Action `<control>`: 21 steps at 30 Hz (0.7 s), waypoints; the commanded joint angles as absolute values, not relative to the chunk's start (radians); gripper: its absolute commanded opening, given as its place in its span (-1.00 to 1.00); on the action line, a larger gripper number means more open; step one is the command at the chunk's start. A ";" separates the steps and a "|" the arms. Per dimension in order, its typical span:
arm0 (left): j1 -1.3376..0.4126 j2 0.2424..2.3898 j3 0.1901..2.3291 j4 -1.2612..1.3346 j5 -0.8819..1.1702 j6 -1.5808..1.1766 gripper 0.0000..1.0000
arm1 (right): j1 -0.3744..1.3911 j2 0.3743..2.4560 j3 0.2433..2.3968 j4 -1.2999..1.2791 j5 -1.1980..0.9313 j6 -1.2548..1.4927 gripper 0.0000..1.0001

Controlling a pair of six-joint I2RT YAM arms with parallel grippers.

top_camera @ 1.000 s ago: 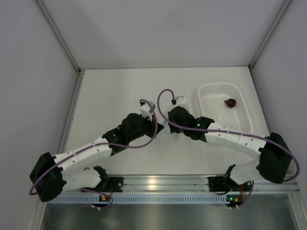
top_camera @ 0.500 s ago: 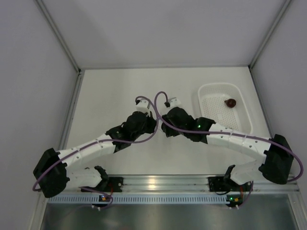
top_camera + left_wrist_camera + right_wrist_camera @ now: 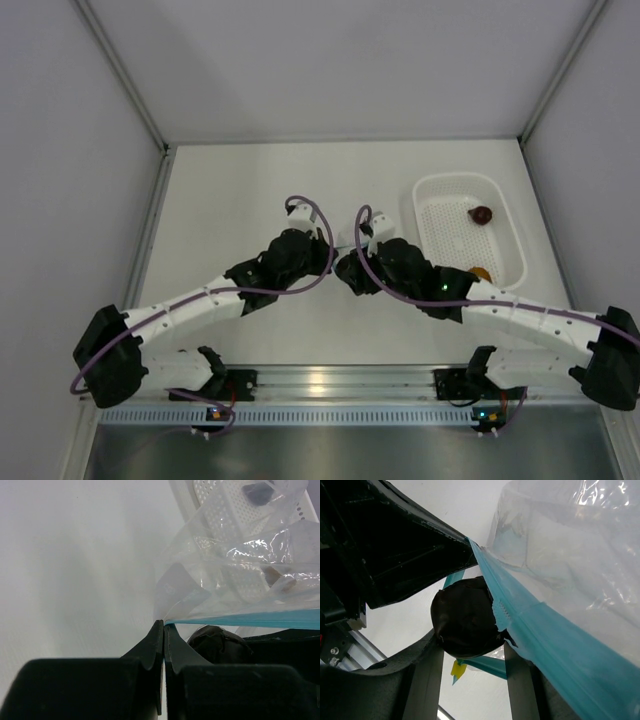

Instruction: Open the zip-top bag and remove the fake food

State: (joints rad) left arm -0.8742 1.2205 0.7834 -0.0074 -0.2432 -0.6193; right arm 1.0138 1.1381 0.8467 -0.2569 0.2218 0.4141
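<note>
The zip-top bag hangs clear and crinkled, its blue zip strip running right from my left gripper, which is shut on the strip's corner. My right gripper is shut on a dark purple-black piece of fake food, right beside the zip strip. That piece also shows in the left wrist view as a dark ball under the strip. From above, the left gripper and right gripper meet mid-table, hiding the bag. A maroon piece and an orange piece lie in the basket.
The white perforated basket stands at the right of the table, just beyond the right forearm; it shows through the bag in the left wrist view. Enclosure walls ring the table on three sides.
The right arm has swung its forearm nearer and to the right, uncovering the orange piece in the basket. The left wrist has shifted slightly farther. Both grips are unchanged.
</note>
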 commanded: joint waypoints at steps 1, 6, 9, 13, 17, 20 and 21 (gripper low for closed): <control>-0.847 1.258 0.773 -0.109 -0.367 -0.614 -1.00 | 1.019 1.005 0.804 -0.008 0.224 0.474 -0.51; -0.842 1.256 0.758 -0.109 -0.353 -0.641 -1.00 | 1.017 0.953 0.749 0.052 0.328 0.541 -0.52; -0.842 1.256 0.758 -0.106 -0.327 -0.643 -1.00 | 1.017 0.942 0.721 0.064 0.425 0.571 -0.53; -0.842 1.262 0.756 -0.098 -0.288 -0.626 -1.00 | 1.017 0.985 0.793 -0.099 0.599 0.612 -0.54; -0.842 1.250 0.738 -0.075 -0.275 -0.618 -1.00 | 1.014 1.031 0.821 -0.138 0.637 0.603 -0.55; -0.842 1.249 0.730 -0.068 -0.281 -0.620 -1.00 | 1.014 0.999 0.773 -0.026 0.533 0.607 -0.56; -0.842 1.249 0.727 -0.064 -0.281 -0.618 -1.00 | 1.012 0.988 0.761 -0.009 0.511 0.614 -0.56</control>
State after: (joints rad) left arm -0.8764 1.2400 0.7712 0.0452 -0.1783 -0.6556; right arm 1.0145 1.0500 0.7418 -0.1452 0.4618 0.5953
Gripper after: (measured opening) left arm 0.017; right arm 0.463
